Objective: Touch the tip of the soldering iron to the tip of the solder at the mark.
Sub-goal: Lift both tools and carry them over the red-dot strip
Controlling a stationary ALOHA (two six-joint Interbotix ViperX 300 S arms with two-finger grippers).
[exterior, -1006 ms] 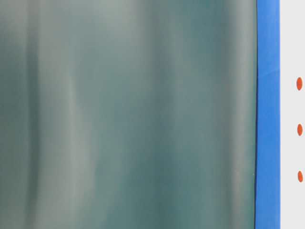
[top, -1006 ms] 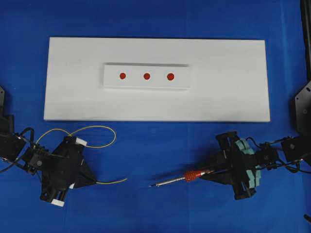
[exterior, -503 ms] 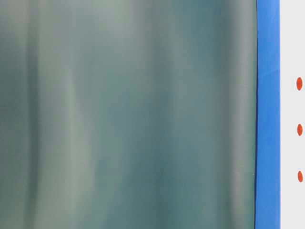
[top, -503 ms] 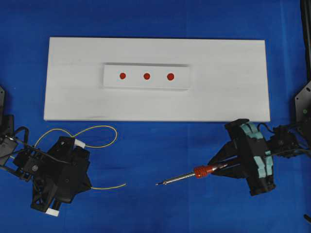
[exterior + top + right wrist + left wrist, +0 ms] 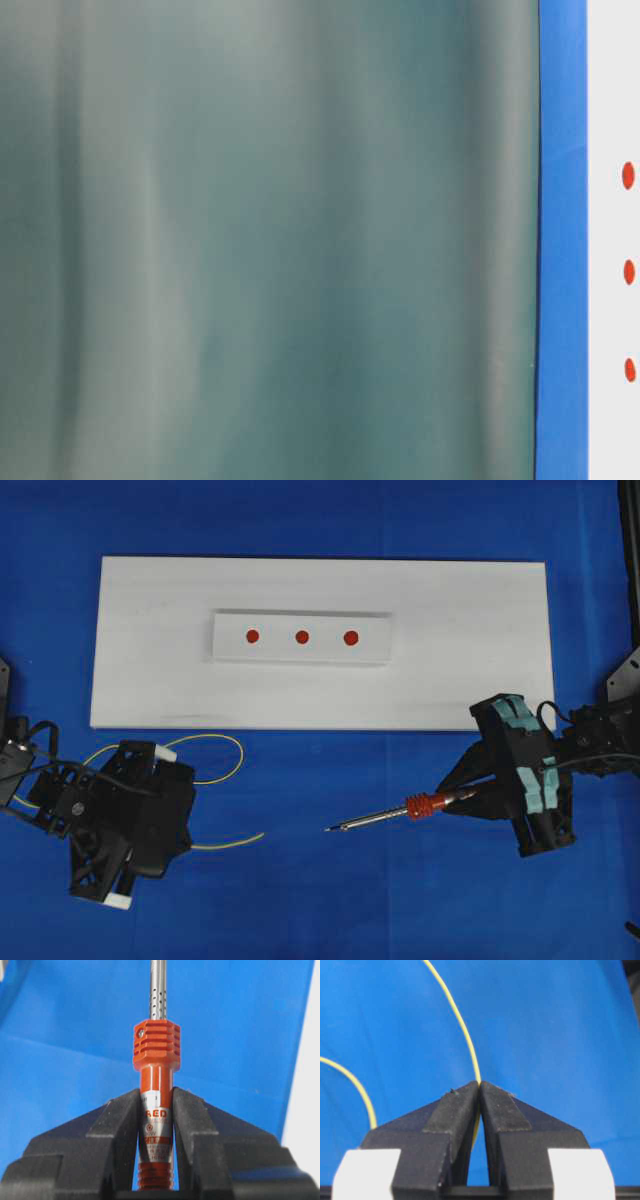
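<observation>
Left hand (image 5: 480,1085): black jaws pressed together on the solder (image 5: 462,1030), a thin yellow wire. In the left wrist view the wire exits at the jaw tips and arcs up and to the left over the blue cloth; a second stretch of it curves at the frame's left edge. Overhead, the left hand (image 5: 185,842) is low left, held well above the table (image 5: 330,900), which is covered in blue cloth. The solder (image 5: 228,843) pokes out to the right with its free end over the cloth, and a loose loop lies behind the hand, near the front edge of the white rectangular board (image 5: 470,630).

Right hand (image 5: 156,1097): clamped on the soldering iron (image 5: 156,1057), gripping the red-orange printed handle just behind the ribbed collar. The perforated silver shaft runs straight up out of frame. Overhead, the right hand (image 5: 470,798) is low right and the soldering iron (image 5: 385,815) points left, slightly down, tip over the cloth.

Iron tip and solder end are apart, with a clear gap of cloth between them.

A raised white strip (image 5: 230,648) on the board carries three red dots (image 5: 301,636) in a row. Both tools are well short of it, off the board.

Table-level view is mostly a blurred grey-green blank; only a blue band, a white edge and the three red dots (image 5: 628,271) are readable.
</observation>
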